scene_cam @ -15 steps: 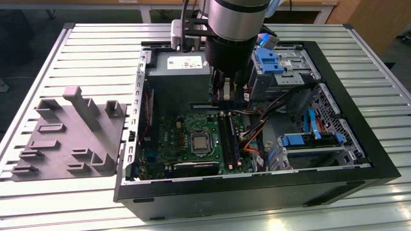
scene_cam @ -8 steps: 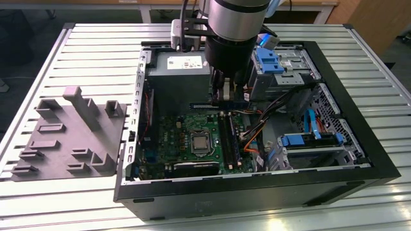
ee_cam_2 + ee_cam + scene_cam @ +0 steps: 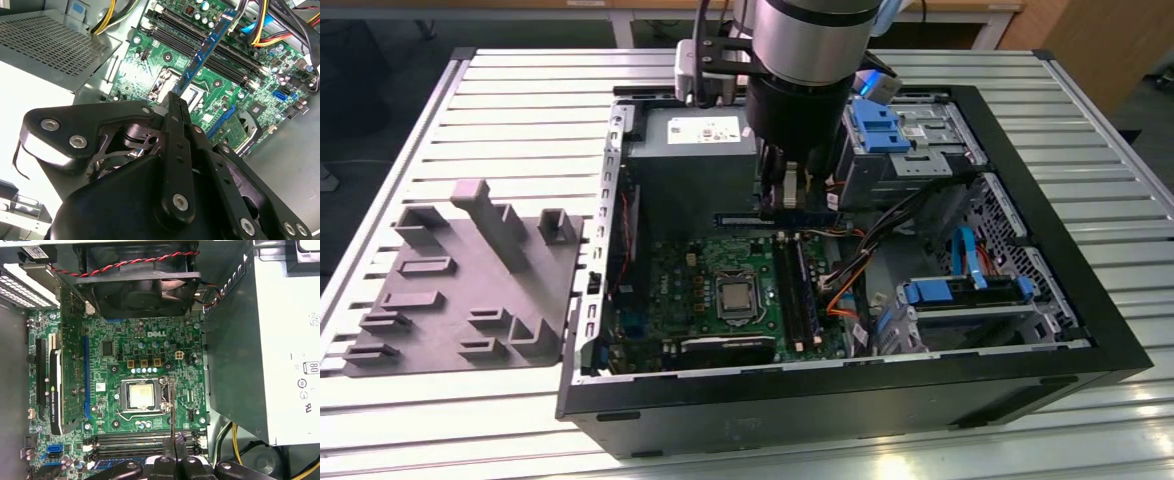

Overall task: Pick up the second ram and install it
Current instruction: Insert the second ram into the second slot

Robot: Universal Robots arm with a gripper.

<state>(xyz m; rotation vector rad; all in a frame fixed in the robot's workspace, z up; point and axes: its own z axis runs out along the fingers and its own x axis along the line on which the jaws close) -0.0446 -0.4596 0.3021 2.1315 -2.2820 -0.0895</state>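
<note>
Bearing the open computer case (image 3: 854, 405), slatted table (image 3: 520, 100).

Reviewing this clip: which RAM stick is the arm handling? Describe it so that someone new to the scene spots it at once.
Start at the open black computer case and find the green motherboard in front of the grey power supply. The RAM stick is the thin blue strip clamped in the gripper, held above the board. Unlike the black memory slots below it, it is blue and raised off the board.
</note>
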